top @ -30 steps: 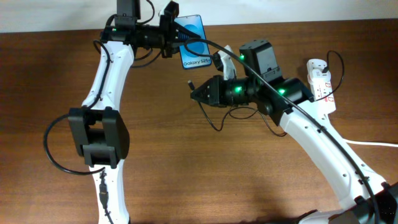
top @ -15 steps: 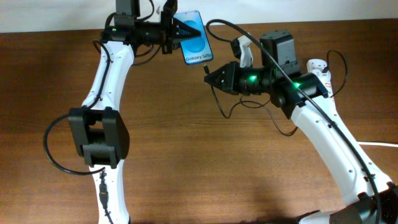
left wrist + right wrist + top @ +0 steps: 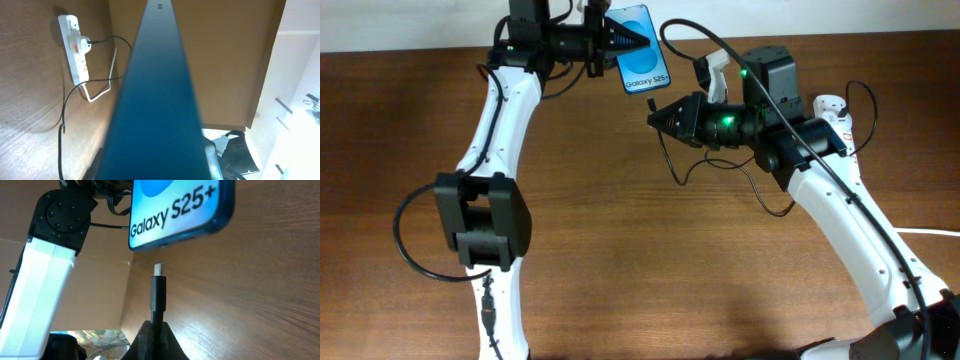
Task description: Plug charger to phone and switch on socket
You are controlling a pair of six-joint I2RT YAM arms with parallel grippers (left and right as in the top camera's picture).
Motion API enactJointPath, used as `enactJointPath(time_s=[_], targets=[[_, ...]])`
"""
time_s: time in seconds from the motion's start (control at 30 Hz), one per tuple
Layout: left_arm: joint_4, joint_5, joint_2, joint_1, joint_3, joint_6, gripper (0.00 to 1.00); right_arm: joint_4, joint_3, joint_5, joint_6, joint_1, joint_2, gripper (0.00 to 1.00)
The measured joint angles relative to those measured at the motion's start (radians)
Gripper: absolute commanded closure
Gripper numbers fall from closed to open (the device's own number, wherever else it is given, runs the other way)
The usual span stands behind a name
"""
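**Operator:** How do the two arms stand?

**Technician:** The left arm [image 3: 498,105] reaches up the left side of the bench [image 3: 620,260] to its far edge, with the wrist turned to the right. The left jaws are clenched on the phone [image 3: 648,68]. The phone sits at the far edge, blue screen facing up and bottom edge toward the right arm [image 3: 840,215]. The right arm bends in from the near right corner, with its wrist pointing left at the phone. The right jaws are clenched on the charger [image 3: 158,292], just behind its connector.

**Operator:** Where is the connector relative to the phone?

**Technician:** In the right wrist view, the metal tip stands just under the phone's bottom edge. It does not touch, and a narrow gap shows. The thin black cable hangs in a loose loop below the right wrist.

**Operator:** And the surface and surroundings?

**Technician:** The bench is dark brown wood grain, and a pale wall [image 3: 820,15] runs behind it. The socket [image 3: 838,125] lies flat at the far right, partly behind the right arm. A black lead leaves one outlet. A thick white cord [image 3: 925,232] trails off to the right. The switch position cannot be read.
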Motion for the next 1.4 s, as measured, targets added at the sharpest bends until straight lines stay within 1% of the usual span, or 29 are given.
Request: enactJointPath(time_s=[0.4,0.67,0.77,0.83,0.93,1.1,1.4], targets=[[0.009,0.001,0.000,-0.016,0.000,-0.003,1.00,0.023,0.000,-0.023,0.011,-0.030,0.000,0.96],[0.022,0.003,0.000,-0.016,0.000,-0.003,1.00,0.053,-0.010,-0.164,-0.015,-0.109,0.000,0.96],[0.027,0.005,0.000,-0.016,0.000,-0.003,1.00,0.140,-0.065,-0.194,0.000,-0.110,0.000,0.96],[0.029,0.006,0.000,-0.016,0.000,-0.003,1.00,0.278,-0.135,-0.219,0.055,-0.110,0.001,0.96],[0.030,0.005,0.000,-0.016,0.000,-0.003,1.00,0.390,-0.188,-0.241,0.125,-0.110,0.001,0.96],[0.030,0.005,0.000,-0.016,0.000,-0.003,1.00,0.402,-0.198,-0.250,0.176,-0.110,0.001,0.96],[0.030,-0.017,0.000,-0.022,0.000,-0.003,1.00,0.401,-0.198,-0.249,0.194,-0.105,0.001,0.96]])
